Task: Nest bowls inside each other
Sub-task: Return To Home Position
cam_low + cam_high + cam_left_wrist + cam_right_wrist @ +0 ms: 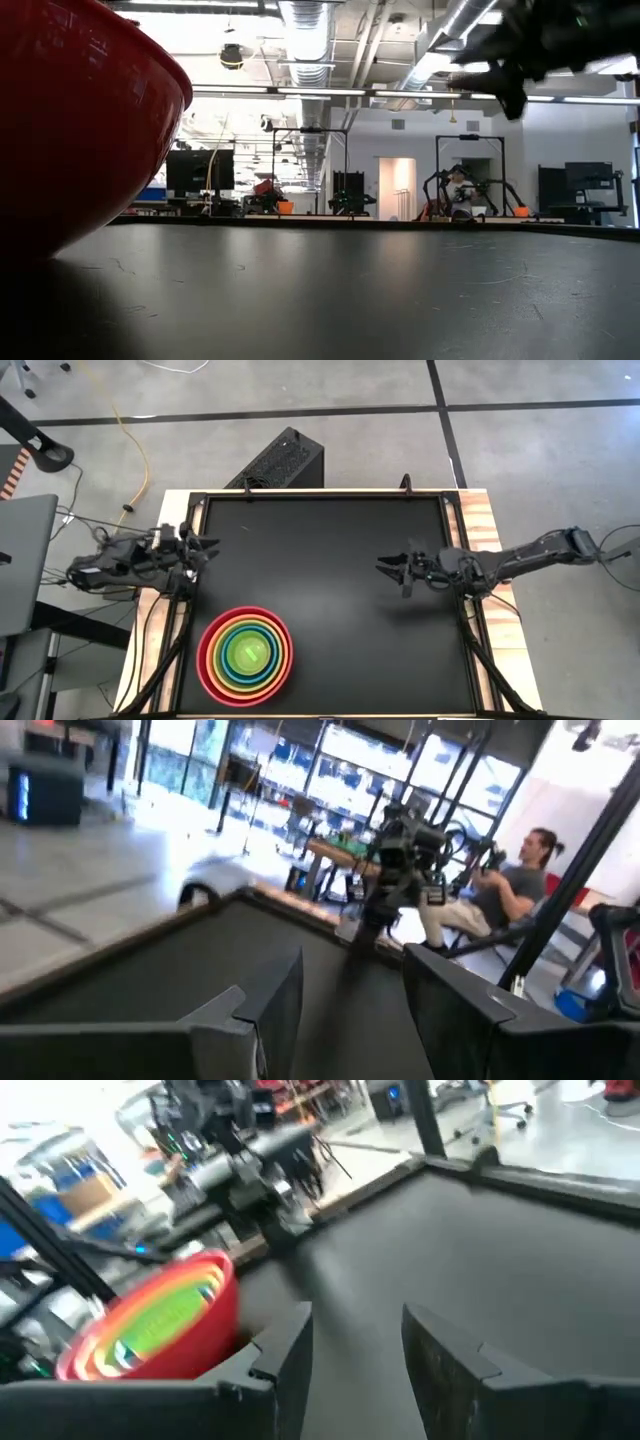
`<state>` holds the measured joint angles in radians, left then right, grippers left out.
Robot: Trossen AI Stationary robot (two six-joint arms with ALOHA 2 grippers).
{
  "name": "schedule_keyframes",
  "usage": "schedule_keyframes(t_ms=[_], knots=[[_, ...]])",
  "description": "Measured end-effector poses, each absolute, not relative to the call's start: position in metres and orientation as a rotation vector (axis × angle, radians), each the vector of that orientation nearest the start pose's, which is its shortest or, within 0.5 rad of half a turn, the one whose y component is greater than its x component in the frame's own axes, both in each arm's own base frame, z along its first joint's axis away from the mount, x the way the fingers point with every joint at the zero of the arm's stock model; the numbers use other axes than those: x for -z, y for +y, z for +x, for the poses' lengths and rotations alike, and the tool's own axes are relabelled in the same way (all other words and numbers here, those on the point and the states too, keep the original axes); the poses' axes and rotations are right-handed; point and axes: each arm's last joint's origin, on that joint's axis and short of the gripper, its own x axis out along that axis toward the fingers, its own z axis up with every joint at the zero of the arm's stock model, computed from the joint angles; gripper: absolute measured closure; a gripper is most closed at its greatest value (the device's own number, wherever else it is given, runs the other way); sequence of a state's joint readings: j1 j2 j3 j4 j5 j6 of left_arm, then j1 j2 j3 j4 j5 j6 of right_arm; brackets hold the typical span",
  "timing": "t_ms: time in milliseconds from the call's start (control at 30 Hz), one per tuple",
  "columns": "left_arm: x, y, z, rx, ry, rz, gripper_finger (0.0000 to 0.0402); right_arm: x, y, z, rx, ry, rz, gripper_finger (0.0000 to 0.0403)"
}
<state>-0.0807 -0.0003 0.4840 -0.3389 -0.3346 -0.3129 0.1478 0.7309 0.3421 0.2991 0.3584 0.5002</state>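
Observation:
The bowls [245,653] stand nested in one stack near the table's front left: a large red one on the outside, then orange, yellow, lime green and blue rings, with a bright green bowl in the middle. The red wall [70,120] fills the low view's left, and the stack [150,1325] also shows in the right wrist view. My left gripper [205,545] hovers open at the table's left edge, behind the stack, pointing toward the right. My right gripper [390,567] hovers open over the table's right half, pointing left. Neither has anything between its fingers.
The black table top [330,560] is bare between the two grippers. A black perforated box [280,460] stands on the floor beyond the far edge. A person [510,890] sits in the room beyond the table's right side. A grey desk stands left of the table.

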Motion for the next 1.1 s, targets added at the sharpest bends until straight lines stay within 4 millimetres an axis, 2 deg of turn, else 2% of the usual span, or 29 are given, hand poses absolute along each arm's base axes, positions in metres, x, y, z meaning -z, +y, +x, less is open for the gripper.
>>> schedule_keyframes(t_ms=[133,200,333,400,567,800,900,1100], knots=[[-0.258,0.004,0.058,-0.201,-0.101,-0.393,0.0239,-0.204,0.013,0.157,0.227,0.119,0.456,0.0251],[-0.248,0.003,0.069,-0.186,-0.118,-0.414,0.0239,-0.19,0.012,0.153,0.216,0.153,0.445,0.0282],[-0.222,0.001,0.083,-0.175,-0.165,-0.449,0.0239,-0.169,0.009,0.142,0.163,0.178,0.419,0.0367],[-0.212,0.001,0.088,-0.169,-0.207,-0.46,0.0239,-0.161,0.007,0.137,0.103,0.184,0.397,0.0392],[-0.19,0.0,0.095,-0.133,-0.267,-0.461,0.0239,-0.147,0.004,0.126,0.046,0.21,0.371,0.0387],[-0.181,0.0,0.097,-0.13,-0.195,-0.552,0.0261,-0.147,-0.001,0.122,0.086,0.208,0.376,0.0395],[-0.172,0.0,0.098,-0.163,-0.106,-0.577,0.027,-0.147,-0.002,0.122,0.097,0.211,0.377,0.0385],[-0.171,-0.001,0.098,-0.154,-0.073,-0.583,0.027,-0.146,-0.002,0.121,0.098,0.216,0.377,0.0365]])
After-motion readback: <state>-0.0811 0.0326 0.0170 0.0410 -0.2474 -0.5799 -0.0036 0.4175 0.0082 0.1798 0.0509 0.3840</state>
